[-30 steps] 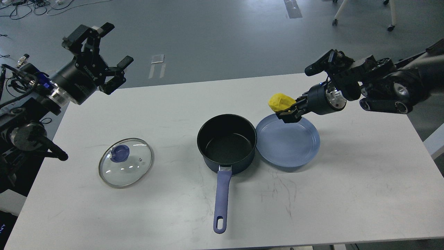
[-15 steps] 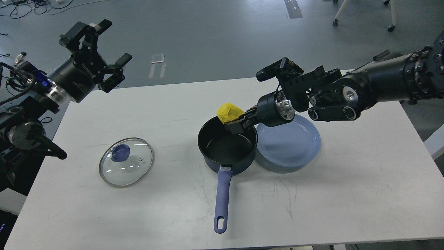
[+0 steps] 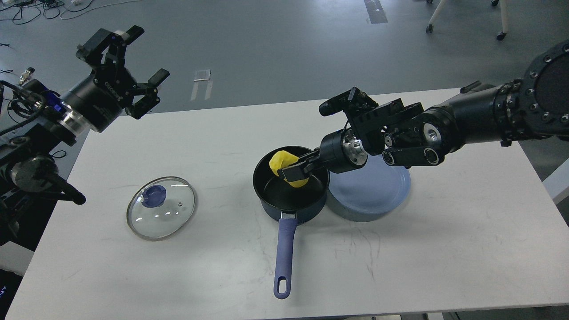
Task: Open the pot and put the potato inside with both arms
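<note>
The dark blue pot (image 3: 272,205) stands open at the table's middle, its purple handle (image 3: 284,255) pointing toward me. My right gripper (image 3: 291,171) is shut on the yellow potato (image 3: 281,162) and holds it inside the pot's mouth. The glass lid (image 3: 161,207) with a blue knob lies flat on the table to the pot's left. My left gripper (image 3: 133,66) is open and empty, raised high above the table's far left corner.
A light blue plate (image 3: 378,189) lies touching the pot's right side, partly under my right arm. The white table (image 3: 444,240) ends near the far edge behind the arms. Cables lie on the floor at top left.
My right gripper has carried the potato leftward from above the plate into the pot's mouth. The left arm has barely moved.
</note>
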`<state>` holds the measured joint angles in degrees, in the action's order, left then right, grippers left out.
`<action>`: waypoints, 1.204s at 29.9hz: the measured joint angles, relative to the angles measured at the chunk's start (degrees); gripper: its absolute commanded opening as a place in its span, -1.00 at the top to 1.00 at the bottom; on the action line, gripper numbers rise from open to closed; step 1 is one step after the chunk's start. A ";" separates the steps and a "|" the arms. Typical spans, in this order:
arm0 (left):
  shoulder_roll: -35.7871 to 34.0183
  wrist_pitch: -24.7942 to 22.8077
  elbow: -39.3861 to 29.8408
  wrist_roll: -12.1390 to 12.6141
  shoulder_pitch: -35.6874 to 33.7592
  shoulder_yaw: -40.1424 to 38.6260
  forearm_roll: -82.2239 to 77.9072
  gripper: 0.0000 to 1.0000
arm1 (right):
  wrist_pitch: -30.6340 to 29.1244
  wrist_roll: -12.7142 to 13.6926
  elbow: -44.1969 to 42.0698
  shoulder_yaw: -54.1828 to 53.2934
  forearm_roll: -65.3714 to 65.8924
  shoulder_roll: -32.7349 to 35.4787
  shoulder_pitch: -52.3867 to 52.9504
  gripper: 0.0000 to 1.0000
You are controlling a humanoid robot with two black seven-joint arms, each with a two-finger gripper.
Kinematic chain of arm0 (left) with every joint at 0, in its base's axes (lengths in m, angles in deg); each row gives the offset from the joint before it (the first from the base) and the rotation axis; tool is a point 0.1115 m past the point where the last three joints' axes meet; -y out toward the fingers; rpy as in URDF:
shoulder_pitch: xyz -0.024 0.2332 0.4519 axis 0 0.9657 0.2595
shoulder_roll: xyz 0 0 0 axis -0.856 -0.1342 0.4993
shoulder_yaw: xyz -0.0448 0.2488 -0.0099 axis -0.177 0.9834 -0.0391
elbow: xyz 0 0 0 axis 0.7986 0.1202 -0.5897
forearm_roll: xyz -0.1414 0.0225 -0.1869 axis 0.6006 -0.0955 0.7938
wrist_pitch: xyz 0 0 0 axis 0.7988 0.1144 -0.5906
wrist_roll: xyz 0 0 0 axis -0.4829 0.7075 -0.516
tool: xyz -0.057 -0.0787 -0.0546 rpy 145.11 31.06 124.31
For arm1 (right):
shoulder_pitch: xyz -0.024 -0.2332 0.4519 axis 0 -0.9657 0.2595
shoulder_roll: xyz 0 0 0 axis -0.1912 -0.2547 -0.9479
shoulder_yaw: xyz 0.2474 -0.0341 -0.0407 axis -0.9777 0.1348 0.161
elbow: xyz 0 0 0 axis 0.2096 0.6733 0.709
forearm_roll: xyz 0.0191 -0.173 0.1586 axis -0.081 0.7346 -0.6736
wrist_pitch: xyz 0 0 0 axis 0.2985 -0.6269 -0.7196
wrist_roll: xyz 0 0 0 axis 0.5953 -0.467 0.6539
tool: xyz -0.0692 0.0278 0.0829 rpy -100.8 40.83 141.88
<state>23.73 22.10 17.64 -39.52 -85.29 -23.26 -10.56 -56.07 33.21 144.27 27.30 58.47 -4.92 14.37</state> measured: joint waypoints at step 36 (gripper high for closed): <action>10.36 0.01 8.94 0.00 6.80 -4.87 0.88 -0.96 | -24.26 0.00 -17.08 -61.77 -28.67 27.10 -38.54 -1.00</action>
<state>34.10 22.12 26.58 -39.52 -78.49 -28.14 -9.68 -80.34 33.21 127.19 -34.47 29.80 22.18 -24.16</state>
